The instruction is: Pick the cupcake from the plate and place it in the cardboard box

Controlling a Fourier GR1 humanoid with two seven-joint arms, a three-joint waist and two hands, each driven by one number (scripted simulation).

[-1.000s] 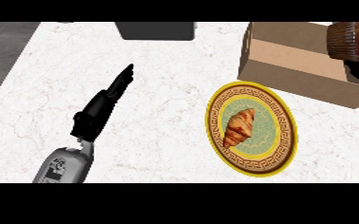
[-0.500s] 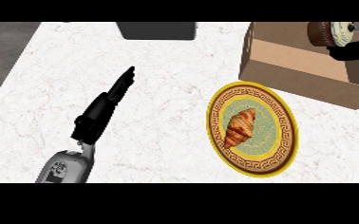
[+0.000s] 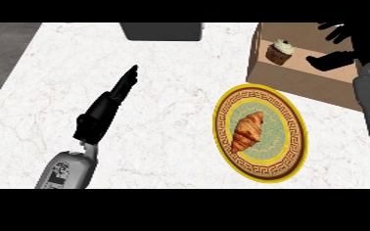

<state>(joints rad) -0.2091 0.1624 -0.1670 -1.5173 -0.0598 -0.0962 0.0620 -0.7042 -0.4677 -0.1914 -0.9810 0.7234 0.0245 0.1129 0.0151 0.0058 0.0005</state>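
Note:
The cupcake (image 3: 280, 51), dark with white frosting, stands upright inside the cardboard box (image 3: 303, 80) at the upper right. My right hand (image 3: 345, 46) is beside it to the right, over the box, fingers spread open and apart from the cupcake. The yellow-rimmed plate (image 3: 224, 122) lies just below the box and holds only a croissant (image 3: 248, 131). My left hand (image 3: 108, 106) rests on the counter at the left, fingers straight and pointing up and right, holding nothing.
A dark grey block (image 3: 162, 31) sits at the counter's far edge, top centre. The white marble counter (image 3: 166, 88) spreads between my left hand and the plate. Its left edge runs near the upper left corner.
My right hand has let go of the cupcake and drawn back to the right; the cupcake now stands uncovered inside the box. The left arm has not moved.

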